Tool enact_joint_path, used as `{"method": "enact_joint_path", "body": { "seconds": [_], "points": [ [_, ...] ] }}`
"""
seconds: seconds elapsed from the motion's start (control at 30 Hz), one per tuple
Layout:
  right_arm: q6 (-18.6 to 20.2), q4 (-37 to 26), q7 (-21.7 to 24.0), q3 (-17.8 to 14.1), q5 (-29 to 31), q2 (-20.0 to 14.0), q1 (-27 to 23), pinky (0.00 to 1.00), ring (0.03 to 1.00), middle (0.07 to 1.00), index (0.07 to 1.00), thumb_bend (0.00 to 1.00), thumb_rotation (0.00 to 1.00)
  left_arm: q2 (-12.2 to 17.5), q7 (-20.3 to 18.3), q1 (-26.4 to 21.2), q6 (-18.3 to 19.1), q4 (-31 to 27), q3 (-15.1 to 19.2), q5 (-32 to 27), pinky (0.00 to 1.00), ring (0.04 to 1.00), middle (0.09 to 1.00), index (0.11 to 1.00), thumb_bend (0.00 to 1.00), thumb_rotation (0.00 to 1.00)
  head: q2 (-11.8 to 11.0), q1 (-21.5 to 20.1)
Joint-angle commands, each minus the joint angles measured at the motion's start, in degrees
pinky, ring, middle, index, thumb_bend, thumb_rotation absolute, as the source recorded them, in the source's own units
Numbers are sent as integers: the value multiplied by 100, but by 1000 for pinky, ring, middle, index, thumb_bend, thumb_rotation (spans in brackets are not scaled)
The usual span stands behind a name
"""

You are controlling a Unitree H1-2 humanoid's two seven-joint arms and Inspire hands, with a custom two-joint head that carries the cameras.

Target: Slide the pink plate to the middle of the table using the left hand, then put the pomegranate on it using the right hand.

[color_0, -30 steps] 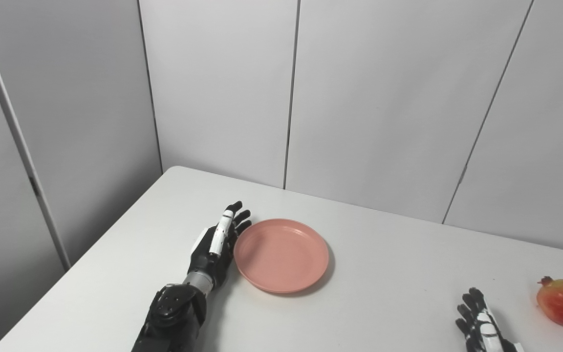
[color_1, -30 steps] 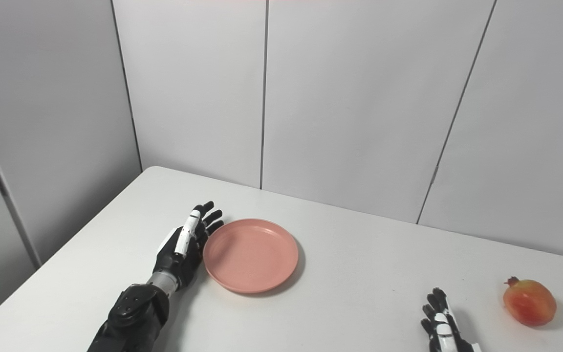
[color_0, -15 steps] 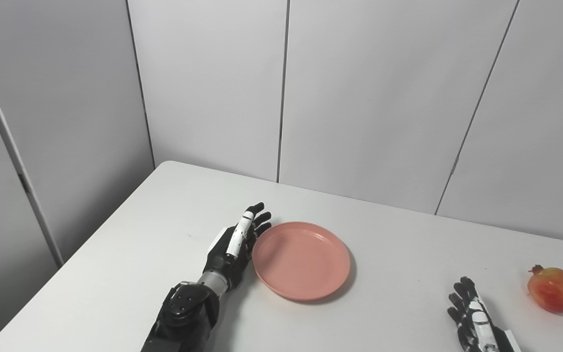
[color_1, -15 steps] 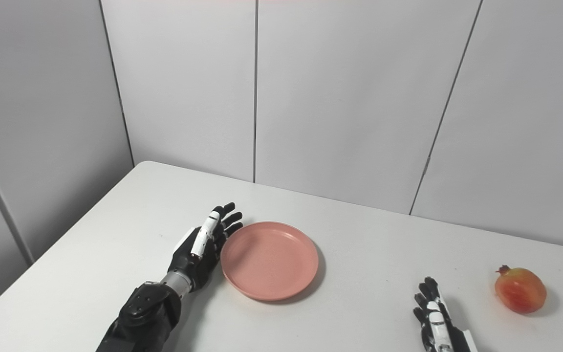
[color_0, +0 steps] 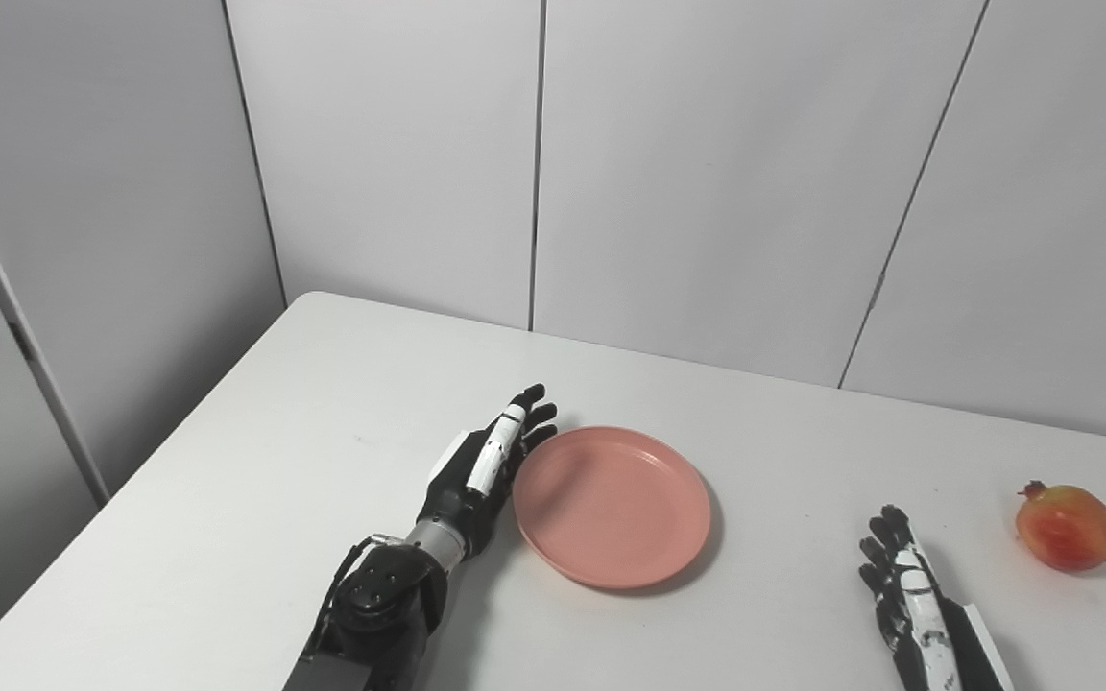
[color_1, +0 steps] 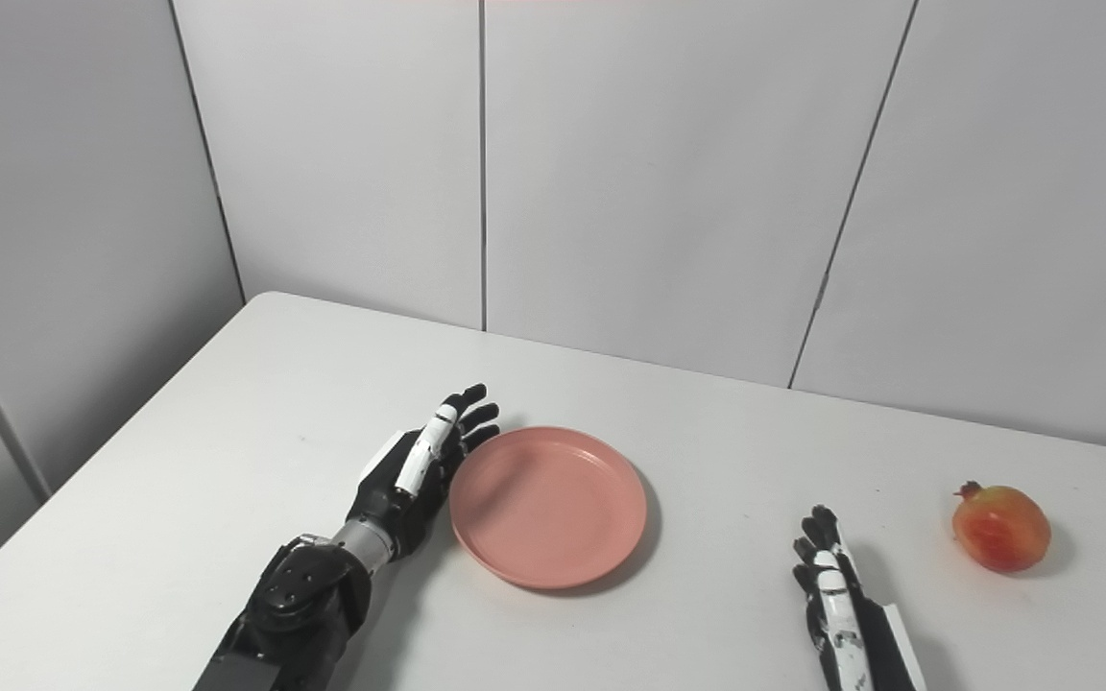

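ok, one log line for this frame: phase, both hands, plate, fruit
phase: plate slide | left hand: open, flat against pink plate left rim | right hand: open, idle | pomegranate: on table, far right, untouched

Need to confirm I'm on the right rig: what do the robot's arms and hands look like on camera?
Both hands are black with white panels along the backs of the fingers. The left hand joins a silver wrist ring, then a bulky glossy black forearm casing. The right hand shows the same black fingers with white plating, plus a white edge at the wrist. A thin cable is visible at the left wrist.
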Motion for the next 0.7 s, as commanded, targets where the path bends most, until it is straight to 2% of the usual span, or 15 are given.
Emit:
{"method": "enact_joint_path", "body": {
  "seconds": [0.0,0.27,0.5,0.67],
  "points": [
    [141,-105,54,63,38,76,-88,1000,1000,1000,1000,228,1000,-117,-251,-68,107,-68,-172,24,924,932,936,929,411,1000,25,-33],
    [60,-102,10,85,-27,136,-87,1000,990,997,999,232,1000,-268,-211,9,196,-225,-315,102,914,928,940,933,408,1000,132,-275],
    [161,-178,-15,101,-33,170,-89,1000,993,1000,1000,196,1000,-412,-177,183,76,-327,-377,223,907,924,936,929,424,1000,206,-459],
    [97,-192,-47,142,-118,194,-77,1000,982,991,1000,212,1000,-434,-195,308,77,-428,-358,230,905,922,931,916,417,1000,279,-649]
  ]
}}
